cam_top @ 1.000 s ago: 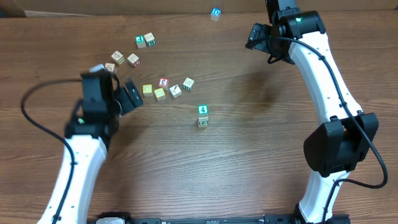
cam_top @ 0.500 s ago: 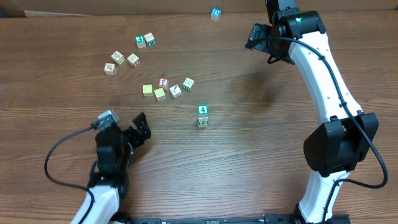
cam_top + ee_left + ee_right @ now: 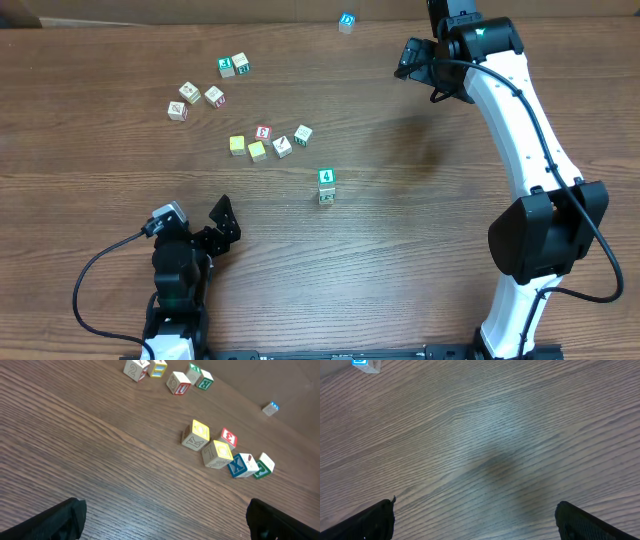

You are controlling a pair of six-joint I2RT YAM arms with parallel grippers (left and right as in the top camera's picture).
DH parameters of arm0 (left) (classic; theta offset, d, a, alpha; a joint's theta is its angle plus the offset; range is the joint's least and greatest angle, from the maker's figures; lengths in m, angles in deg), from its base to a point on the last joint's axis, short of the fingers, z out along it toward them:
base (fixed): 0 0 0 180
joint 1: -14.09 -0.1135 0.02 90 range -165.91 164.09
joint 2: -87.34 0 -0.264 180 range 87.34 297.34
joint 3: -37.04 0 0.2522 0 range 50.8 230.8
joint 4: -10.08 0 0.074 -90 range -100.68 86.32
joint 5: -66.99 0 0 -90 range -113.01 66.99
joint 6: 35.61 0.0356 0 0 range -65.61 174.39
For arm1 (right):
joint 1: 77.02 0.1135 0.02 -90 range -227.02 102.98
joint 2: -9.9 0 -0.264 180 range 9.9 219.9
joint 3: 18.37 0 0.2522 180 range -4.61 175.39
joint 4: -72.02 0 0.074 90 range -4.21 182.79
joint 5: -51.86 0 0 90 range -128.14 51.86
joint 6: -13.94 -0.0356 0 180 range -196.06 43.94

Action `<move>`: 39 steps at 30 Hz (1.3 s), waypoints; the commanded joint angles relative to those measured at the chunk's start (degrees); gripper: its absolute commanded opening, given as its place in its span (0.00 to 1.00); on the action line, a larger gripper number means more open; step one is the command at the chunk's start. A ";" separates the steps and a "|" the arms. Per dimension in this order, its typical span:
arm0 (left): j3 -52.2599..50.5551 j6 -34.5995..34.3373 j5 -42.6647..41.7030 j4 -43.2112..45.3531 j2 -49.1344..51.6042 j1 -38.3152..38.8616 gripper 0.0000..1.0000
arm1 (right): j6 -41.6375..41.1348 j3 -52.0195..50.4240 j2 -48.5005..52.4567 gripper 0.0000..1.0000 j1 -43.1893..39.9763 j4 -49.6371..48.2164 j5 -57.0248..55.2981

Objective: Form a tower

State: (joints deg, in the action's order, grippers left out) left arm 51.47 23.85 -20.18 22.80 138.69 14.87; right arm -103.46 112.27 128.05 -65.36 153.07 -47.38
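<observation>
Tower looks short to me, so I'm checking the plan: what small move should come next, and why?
Probably reach the left gripper, open and empty, forward toward the yellow K cube, the nearest loose one. The tower stands alone and short, and the right gripper is far off, open too.

Loose letter cubes, wooden worktop.
I count a blue cube by the far edge, a five-cube cluster mid-worktop.

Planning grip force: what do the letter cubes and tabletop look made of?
Letter cubes: likely wood, pale bare faces, matte painted letters and borders. Tabletop: wood or wood-look laminate; brown streaky grain, low sheen, cannot tell which.
</observation>
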 commanded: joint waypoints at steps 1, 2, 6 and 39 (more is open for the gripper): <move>-0.39 -0.76 1.81 -2.08 -2.86 -0.09 0.99 | 0.07 0.55 -0.13 1.00 -0.15 -0.09 -0.35; -0.39 -0.76 2.05 -2.95 -3.69 -0.09 1.00 | 0.07 0.55 -0.13 1.00 -0.15 -0.09 -0.35; -0.39 -0.76 2.45 -8.09 -8.31 -0.11 1.00 | 0.07 0.55 -0.13 1.00 -0.15 -0.09 -0.37; -0.33 26.64 0.66 -30.91 -51.17 3.41 1.00 | 0.07 0.55 -0.13 1.00 -0.15 -0.09 -0.35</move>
State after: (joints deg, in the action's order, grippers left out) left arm 51.27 43.87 -19.15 -8.00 88.24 17.88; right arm -103.46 112.27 128.05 -65.36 153.07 -47.40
